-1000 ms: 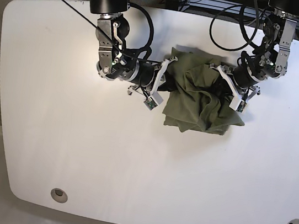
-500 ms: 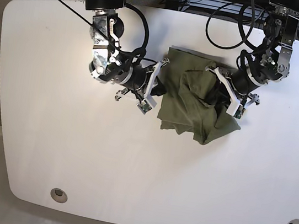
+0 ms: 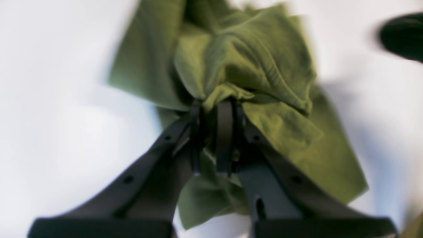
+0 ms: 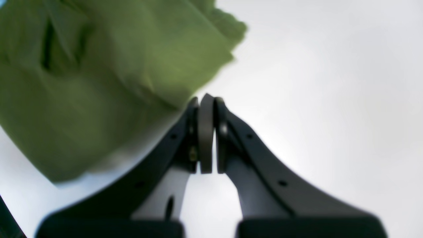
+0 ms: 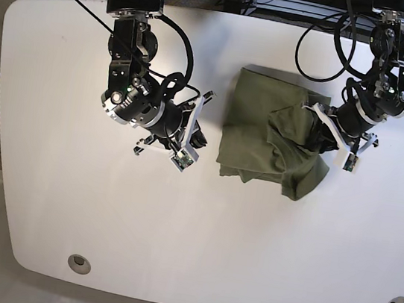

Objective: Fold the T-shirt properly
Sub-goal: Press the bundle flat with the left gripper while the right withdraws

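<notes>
In the left wrist view, the left gripper (image 3: 213, 109) is seen clamped on a bunched fold of the T-shirt (image 3: 261, 66). The right gripper (image 4: 206, 102), jaws together on nothing, is shown just beside the cloth. Overhead, the crumpled shirt is seen on the white bench (image 5: 176, 231), right of centre. A red mark at the bench's right edge cannot be read.
</notes>
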`<state>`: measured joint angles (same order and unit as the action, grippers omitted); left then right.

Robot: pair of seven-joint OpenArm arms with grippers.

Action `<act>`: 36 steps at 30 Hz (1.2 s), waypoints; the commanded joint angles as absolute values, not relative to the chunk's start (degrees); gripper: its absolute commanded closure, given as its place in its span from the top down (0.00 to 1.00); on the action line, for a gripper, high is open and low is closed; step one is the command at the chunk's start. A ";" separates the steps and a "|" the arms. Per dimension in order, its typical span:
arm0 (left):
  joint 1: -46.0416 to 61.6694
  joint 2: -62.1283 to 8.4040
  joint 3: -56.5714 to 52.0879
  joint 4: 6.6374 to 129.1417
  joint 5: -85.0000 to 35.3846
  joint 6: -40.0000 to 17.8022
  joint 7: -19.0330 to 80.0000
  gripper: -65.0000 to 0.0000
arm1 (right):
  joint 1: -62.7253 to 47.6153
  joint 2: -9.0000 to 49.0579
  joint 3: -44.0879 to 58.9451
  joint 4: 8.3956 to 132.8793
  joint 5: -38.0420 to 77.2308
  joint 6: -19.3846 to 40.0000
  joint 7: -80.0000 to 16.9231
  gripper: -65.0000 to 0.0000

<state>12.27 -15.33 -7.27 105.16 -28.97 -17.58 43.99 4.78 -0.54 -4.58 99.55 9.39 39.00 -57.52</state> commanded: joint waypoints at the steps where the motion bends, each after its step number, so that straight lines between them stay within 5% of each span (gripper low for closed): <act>1: 11.74 -14.90 -10.51 106.51 -29.76 -17.89 44.79 0.04 | 4.97 -0.92 -4.97 100.97 10.51 39.25 -58.59 0.01; 13: 11.91 -14.64 -19.38 106.42 -29.76 -18.07 50.24 0.04 | 1.36 -2.86 -9.63 100.79 10.15 39.25 -58.59 0.01; 36: 13.58 -10.86 -14.46 106.24 -29.41 -18.24 50.24 0.00 | 1.27 -3.03 -9.45 100.70 10.07 39.25 -58.59 0.01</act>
